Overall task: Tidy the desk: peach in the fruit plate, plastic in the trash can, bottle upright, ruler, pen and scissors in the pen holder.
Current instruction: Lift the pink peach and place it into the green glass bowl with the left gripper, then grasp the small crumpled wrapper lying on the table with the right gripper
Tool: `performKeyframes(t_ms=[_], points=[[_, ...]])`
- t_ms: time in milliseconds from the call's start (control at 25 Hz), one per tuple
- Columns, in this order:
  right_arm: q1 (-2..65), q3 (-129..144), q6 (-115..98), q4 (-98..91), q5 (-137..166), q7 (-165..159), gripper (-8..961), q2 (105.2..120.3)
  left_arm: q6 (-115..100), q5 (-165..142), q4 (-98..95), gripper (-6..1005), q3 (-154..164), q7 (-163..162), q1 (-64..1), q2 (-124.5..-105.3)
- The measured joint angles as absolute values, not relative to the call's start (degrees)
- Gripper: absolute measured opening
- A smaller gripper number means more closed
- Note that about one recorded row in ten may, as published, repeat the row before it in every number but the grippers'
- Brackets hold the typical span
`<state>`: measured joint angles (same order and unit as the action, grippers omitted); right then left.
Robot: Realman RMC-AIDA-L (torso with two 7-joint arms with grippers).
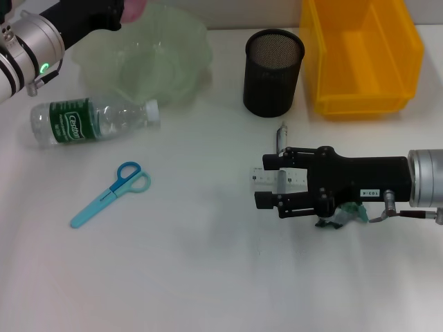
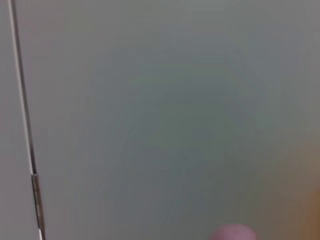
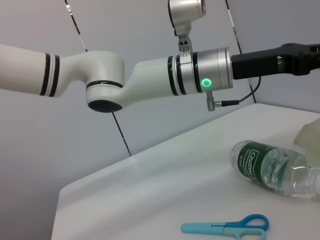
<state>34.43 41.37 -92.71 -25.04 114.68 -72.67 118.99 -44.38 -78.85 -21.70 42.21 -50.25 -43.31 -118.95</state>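
Observation:
My left gripper (image 1: 123,12) hovers at the far left over the rim of the pale green fruit plate (image 1: 149,59), shut on the pink peach (image 1: 136,7), which also shows as a pink blur (image 2: 232,233). The bottle (image 1: 90,119) lies on its side in front of the plate, also visible as bottle (image 3: 275,167). Blue scissors (image 1: 111,194) lie flat to the left of centre. My right gripper (image 1: 270,181) is open low over the desk (image 1: 194,277), its fingers on either side of the clear ruler (image 1: 278,181). A pen (image 1: 282,133) tip pokes out just behind it. Green plastic (image 1: 344,216) lies under the right wrist.
The black mesh pen holder (image 1: 273,72) stands behind the right gripper, with the yellow trash can (image 1: 360,55) to its right at the back edge. The right wrist view shows the left arm (image 3: 150,80) above the desk and the scissors (image 3: 225,228).

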Motion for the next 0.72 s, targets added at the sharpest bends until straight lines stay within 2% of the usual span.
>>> performKeyframes(t_ms=[160, 720], points=[[34.45, 41.34, -92.8, -25.13, 114.69, -72.84, 814, 119.0, -44.52, -78.33, -21.67, 197, 42.35, -49.84, -43.34, -118.95], [33.95, 41.06, -92.83, -26.33, 114.65, -73.13, 813, 118.91, -51.48, -78.47, -22.63, 622, 44.25, -54.86, -42.77, -118.59]])
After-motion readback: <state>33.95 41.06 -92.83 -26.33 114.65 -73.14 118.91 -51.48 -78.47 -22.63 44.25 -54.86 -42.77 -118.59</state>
